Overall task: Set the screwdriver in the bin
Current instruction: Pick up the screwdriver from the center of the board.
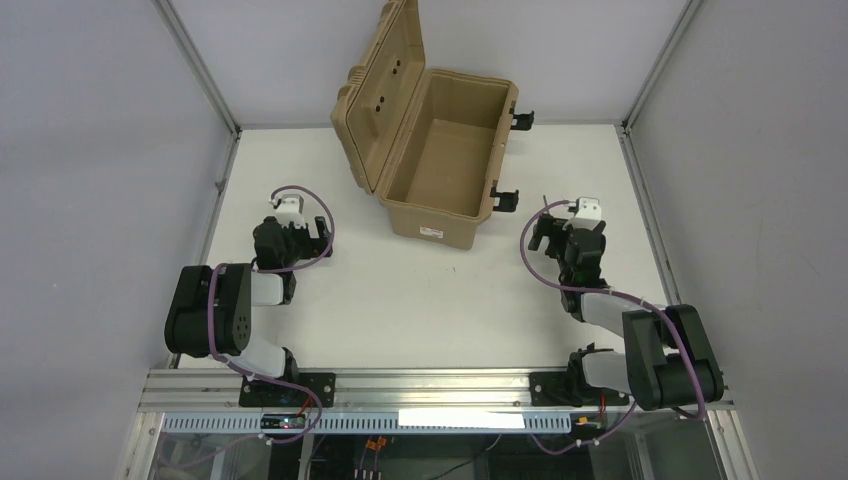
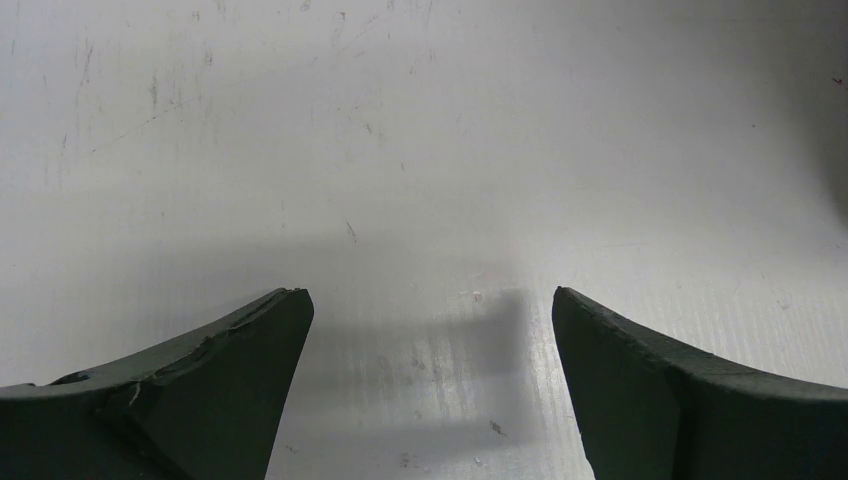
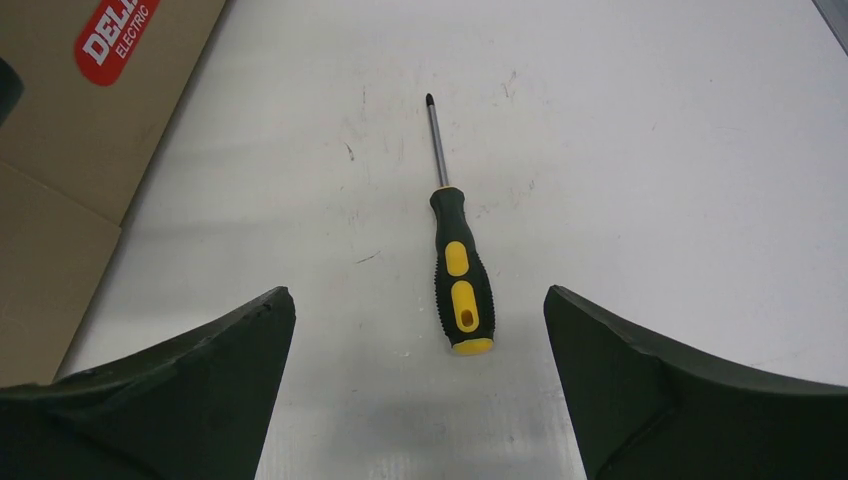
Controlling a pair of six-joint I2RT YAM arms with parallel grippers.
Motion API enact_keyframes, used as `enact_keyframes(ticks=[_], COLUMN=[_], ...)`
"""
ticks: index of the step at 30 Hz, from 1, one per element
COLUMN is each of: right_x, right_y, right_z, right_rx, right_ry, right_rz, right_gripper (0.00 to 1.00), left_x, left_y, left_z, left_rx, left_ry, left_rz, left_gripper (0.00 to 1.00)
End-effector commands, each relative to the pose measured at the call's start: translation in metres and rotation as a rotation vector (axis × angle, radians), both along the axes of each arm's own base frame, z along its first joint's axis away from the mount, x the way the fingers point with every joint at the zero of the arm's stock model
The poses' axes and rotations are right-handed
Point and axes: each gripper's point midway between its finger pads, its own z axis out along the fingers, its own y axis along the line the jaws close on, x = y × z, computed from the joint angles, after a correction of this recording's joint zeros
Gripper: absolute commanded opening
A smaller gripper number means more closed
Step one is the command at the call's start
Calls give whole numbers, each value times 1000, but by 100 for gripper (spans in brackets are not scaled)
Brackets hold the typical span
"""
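Note:
The screwdriver (image 3: 460, 280) lies flat on the white table (image 3: 650, 150) in the right wrist view, with a black and yellow handle and its thin shaft pointing away. My right gripper (image 3: 418, 292) is open just above it; the handle's yellow end sits between the two fingers and touches neither. In the top view I cannot make the screwdriver out under my right gripper (image 1: 572, 232). The bin (image 1: 440, 150), a tan case with its lid raised, stands at the back centre and looks empty. My left gripper (image 2: 430, 300) is open over bare table, left of the bin (image 1: 295, 232).
One side of the bin (image 3: 60, 150), bearing a red label, fills the upper left of the right wrist view, close to the screwdriver. Black latches (image 1: 505, 198) stick out of the bin toward the right arm. Metal frame rails (image 1: 640, 200) border the table.

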Motion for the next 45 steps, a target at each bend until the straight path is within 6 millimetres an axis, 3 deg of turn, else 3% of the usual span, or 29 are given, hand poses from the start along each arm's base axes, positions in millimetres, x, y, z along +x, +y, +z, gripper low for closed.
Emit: enact_keyframes(ticks=[1, 24, 32, 45], right_x=[12, 3, 4, -10], right_y=[3, -1, -11, -25], right_z=[21, 29, 75, 213], right_rx=[2, -6, -10, -52], right_ry=[-61, -118, -114, -144], right_rz=[5, -4, -67, -115], right_gripper=[100, 100, 100, 99], left_x=[7, 7, 7, 7], left_y=[0, 0, 0, 0], left_z=[18, 17, 18, 17], left_rx=[13, 14, 13, 14], left_ry=[-61, -61, -61, -61], left_rz=[1, 0, 1, 0], left_gripper=[99, 99, 99, 99])
